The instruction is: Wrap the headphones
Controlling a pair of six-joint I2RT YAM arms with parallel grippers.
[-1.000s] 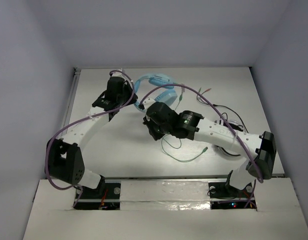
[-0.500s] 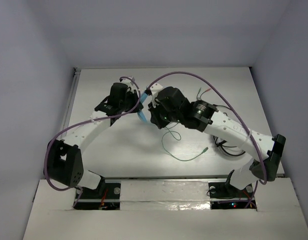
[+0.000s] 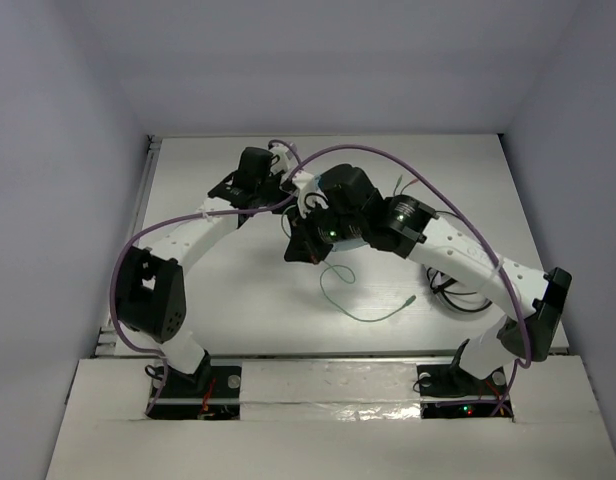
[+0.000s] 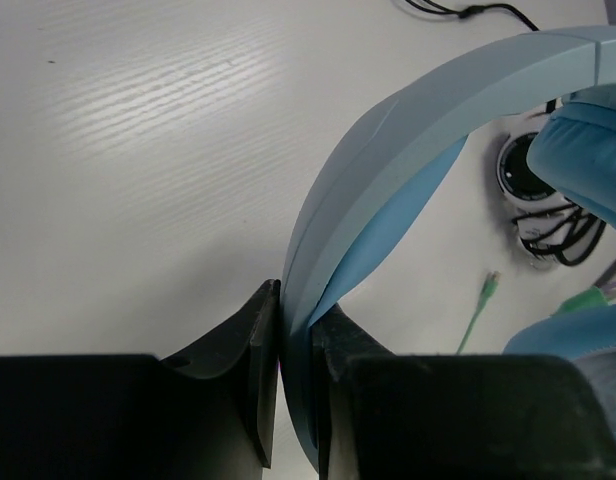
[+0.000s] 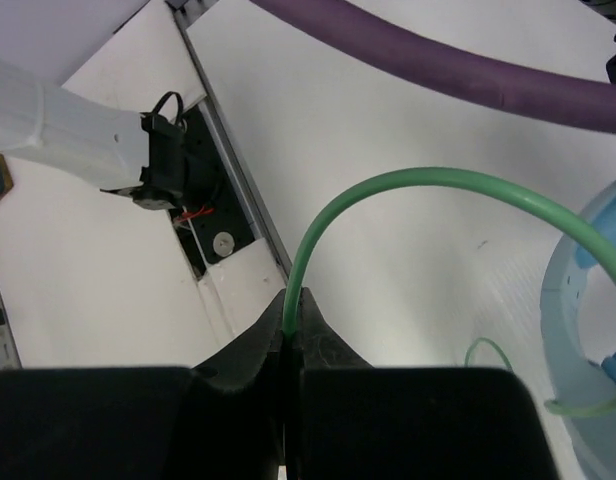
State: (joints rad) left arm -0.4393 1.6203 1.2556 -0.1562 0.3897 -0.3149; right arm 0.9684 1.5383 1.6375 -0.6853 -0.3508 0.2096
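The left tool [image 4: 295, 322] is narrowed onto the headphones [image 4: 368, 200]. Its two black fingers press the light blue headband [image 4: 458, 100] from either side, and the band rises out of the grip toward 1 o'clock in the left wrist view. A padded ear cup [image 4: 593, 155] shows at the 3 o'clock edge of that view.

The right tool [image 5: 291, 302] is pinched almost closed on the pale-green cable [image 5: 408, 180], which climbs from between the fingers and arcs over toward 3 o'clock. A purple hose [image 5: 438, 60] crosses the top of that view.

From above, both tools meet over the table [image 3: 208, 290], a little toward 12 o'clock from its middle, with the left one at 12 o'clock from the right one. The headphones lie between them, mostly hidden under the wrists. Slack cable loops on the table at 6 o'clock from the right tool, and a plug [image 3: 413, 298] lies at about 4 o'clock. A black cable bundle [image 3: 456, 290] sits near the table's 3 o'clock side — partly under the right arm.
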